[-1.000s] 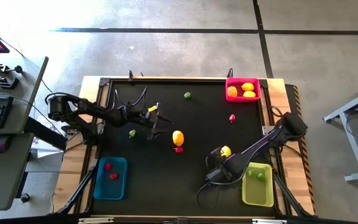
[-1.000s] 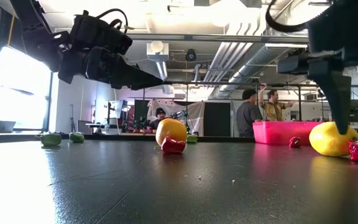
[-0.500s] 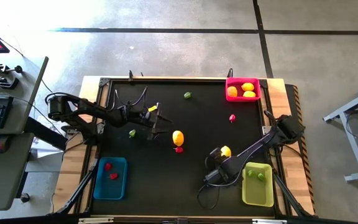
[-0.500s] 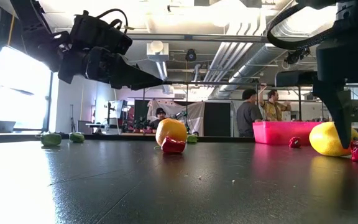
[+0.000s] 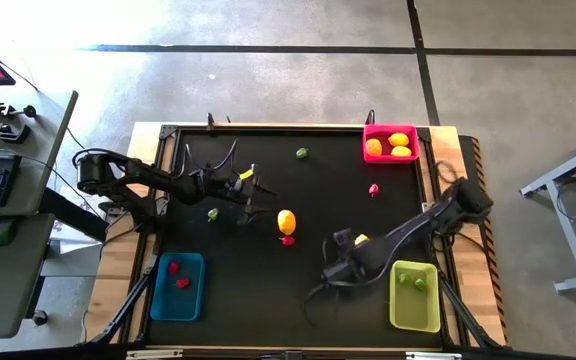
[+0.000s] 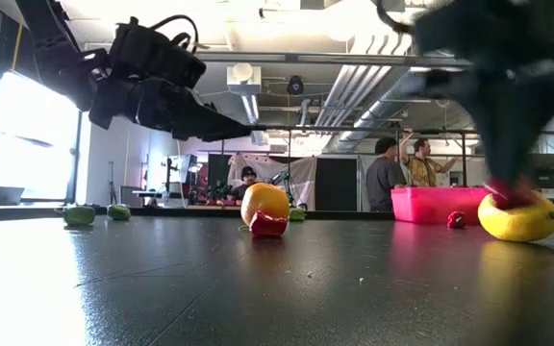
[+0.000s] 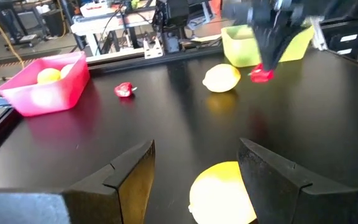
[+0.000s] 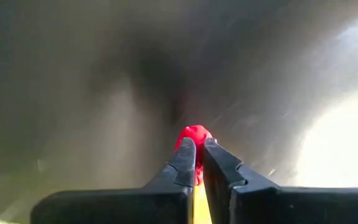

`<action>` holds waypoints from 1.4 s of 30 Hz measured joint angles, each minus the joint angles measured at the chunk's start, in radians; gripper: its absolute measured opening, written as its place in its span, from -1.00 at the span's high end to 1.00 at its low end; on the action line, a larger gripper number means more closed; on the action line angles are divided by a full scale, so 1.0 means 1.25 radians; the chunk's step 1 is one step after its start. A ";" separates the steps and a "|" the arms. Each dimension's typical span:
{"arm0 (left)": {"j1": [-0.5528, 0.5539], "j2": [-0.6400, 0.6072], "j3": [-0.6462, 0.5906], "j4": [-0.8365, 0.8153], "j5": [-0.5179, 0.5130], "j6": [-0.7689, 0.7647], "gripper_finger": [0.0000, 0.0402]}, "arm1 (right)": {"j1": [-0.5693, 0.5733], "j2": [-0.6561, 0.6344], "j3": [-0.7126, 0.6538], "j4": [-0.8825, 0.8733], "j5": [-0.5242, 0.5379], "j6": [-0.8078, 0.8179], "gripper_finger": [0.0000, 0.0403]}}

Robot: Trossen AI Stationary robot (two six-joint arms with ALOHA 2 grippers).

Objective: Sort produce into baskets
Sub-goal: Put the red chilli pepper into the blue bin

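My right gripper (image 8: 194, 152) is shut on a small red piece (image 8: 194, 137) of produce, right beside a yellow lemon (image 6: 519, 219) in the right half of the table. My left gripper (image 7: 196, 149) hovers open above an orange-yellow lemon (image 5: 286, 220) near the table's middle, touching nothing. A second small red piece (image 5: 288, 240) lies against that lemon. The pink-red basket (image 5: 369, 132) holds three yellow pieces, the blue basket (image 5: 158, 290) two red ones, and the yellow-green basket (image 5: 408, 310) two green ones. My right gripper pinches the small red piece (image 8: 196, 132) between its two fingertips, only at their free ends. The fingers come from above, pointing down. The piece (image 7: 261, 74) hangs clear of the table, close by the top of the yellow lemon (image 7: 221, 78).
Loose on the black mat lie a green piece (image 5: 302, 153) at the far side, another green piece (image 5: 213, 213) beside the left arm, and a red piece (image 5: 373, 188) in front of the pink-red basket. People stand in the room beyond the table.
My right gripper has taken hold of the small red piece that lay on the table beside the yellow lemon and has lifted it clear, swinging a little toward the table's left edge. The lemon now lies flatter than before.
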 joint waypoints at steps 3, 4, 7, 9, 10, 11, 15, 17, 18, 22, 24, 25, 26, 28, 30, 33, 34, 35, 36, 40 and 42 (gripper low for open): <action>-0.001 0.000 0.000 -0.006 -0.002 0.015 -0.06 | -0.046 -0.065 -0.022 0.108 0.021 -0.004 0.99; -0.002 0.000 0.000 -0.007 -0.004 0.020 -0.06 | -0.063 -0.088 -0.040 0.154 0.030 -0.013 0.99; -0.008 0.000 0.000 -0.008 -0.003 0.027 -0.06 | -0.120 -0.145 -0.116 0.323 0.057 -0.061 1.00; -0.014 0.000 0.000 -0.008 -0.004 0.027 -0.06 | -0.157 -0.174 -0.181 0.459 0.084 -0.098 1.00; -0.018 0.000 0.000 -0.008 -0.004 0.028 -0.06 | -0.174 -0.185 -0.211 0.539 0.092 -0.115 1.00; -0.022 0.000 0.000 -0.008 -0.004 0.028 -0.06 | -0.191 -0.192 -0.241 0.612 0.094 -0.132 1.00; -0.042 0.000 0.000 -0.008 -0.004 0.028 -0.06 | -0.242 -0.206 -0.335 0.858 0.093 -0.187 1.00; -0.051 0.000 0.000 -0.007 -0.005 0.028 -0.06 | -0.262 -0.207 -0.361 0.947 0.108 -0.206 1.00; -0.057 0.000 0.000 -0.007 -0.005 0.028 -0.06 | -0.270 -0.207 -0.372 0.986 0.118 -0.211 1.00; -0.081 0.000 0.001 -0.008 -0.022 0.029 -0.06 | -0.296 -0.207 -0.405 1.129 0.127 -0.228 1.00; -0.096 0.000 0.007 -0.007 -0.066 0.029 -0.06 | -0.303 -0.207 -0.413 1.194 0.121 -0.237 1.00; -0.103 0.000 0.011 -0.008 -0.096 0.030 -0.06 | -0.307 -0.207 -0.417 1.224 0.113 -0.244 1.00; -0.109 0.000 0.016 -0.007 -0.122 0.029 -0.06 | -0.310 -0.207 -0.420 1.249 0.101 -0.248 1.00; -0.118 0.000 0.028 -0.007 -0.169 0.022 -0.06 | -0.317 -0.207 -0.420 1.287 0.076 -0.249 1.00; -0.125 0.000 0.042 -0.007 -0.210 -0.005 -0.06 | -0.319 -0.207 -0.420 1.324 0.059 -0.245 1.00; -0.127 0.000 0.058 -0.006 -0.230 -0.051 -0.06 | -0.318 -0.207 -0.420 1.362 0.054 -0.250 1.00; -0.129 0.000 0.060 -0.006 -0.230 -0.060 -0.05 | -0.318 -0.207 -0.420 1.373 0.049 -0.251 1.00; -0.130 0.000 0.063 -0.005 -0.231 -0.065 -0.04 | -0.318 -0.207 -0.420 1.383 0.043 -0.250 1.00; -0.132 0.000 0.064 0.001 -0.231 -0.069 -0.02 | -0.318 -0.207 -0.420 1.390 0.041 -0.247 1.00; -0.143 0.000 0.063 0.039 -0.245 -0.051 0.09 | -0.318 -0.207 -0.420 1.399 0.033 -0.215 1.00; -0.151 0.000 0.063 0.040 -0.260 -0.024 0.15 | -0.318 -0.207 -0.420 1.399 0.033 -0.202 1.00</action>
